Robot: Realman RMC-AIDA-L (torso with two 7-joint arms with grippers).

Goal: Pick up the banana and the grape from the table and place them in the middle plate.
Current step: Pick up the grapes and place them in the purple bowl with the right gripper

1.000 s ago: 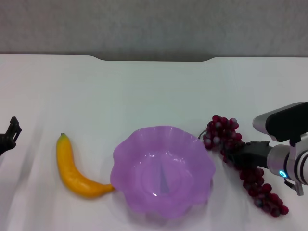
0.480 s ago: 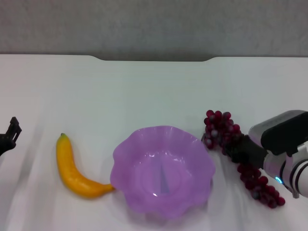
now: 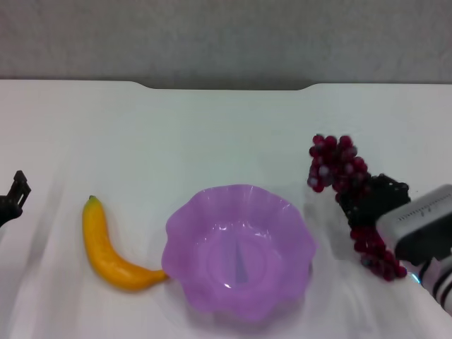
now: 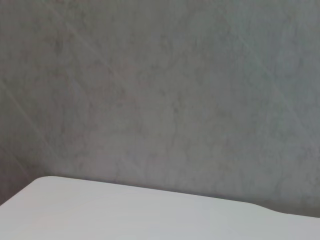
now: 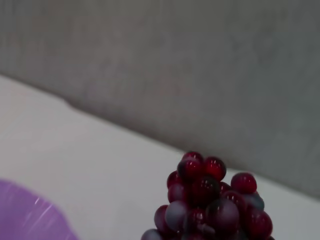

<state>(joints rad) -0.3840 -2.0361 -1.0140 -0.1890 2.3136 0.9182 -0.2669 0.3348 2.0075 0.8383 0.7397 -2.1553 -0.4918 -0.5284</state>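
The grape (image 3: 335, 162), a long dark red-purple bunch, hangs lifted off the table (image 3: 212, 134), just right of the middle plate (image 3: 185, 219). My right gripper (image 3: 372, 198) is shut on the bunch at its middle, with one end sticking up and the other hanging down. The right wrist view shows the bunch's top (image 5: 210, 205) close up and a bit of the purple plate (image 5: 25, 220). The banana (image 3: 106, 251) lies on the table left of the plate, its lower end touching the rim. My left gripper (image 3: 15, 192) is parked at the far left edge.
The table's notched far edge (image 3: 226, 86) meets a grey wall. The left wrist view shows only the wall and a strip of table (image 4: 125, 215).
My right gripper has lifted the grape off the table and tilted it, so one end of the bunch now points up. The banana, plate and left arm have not moved.
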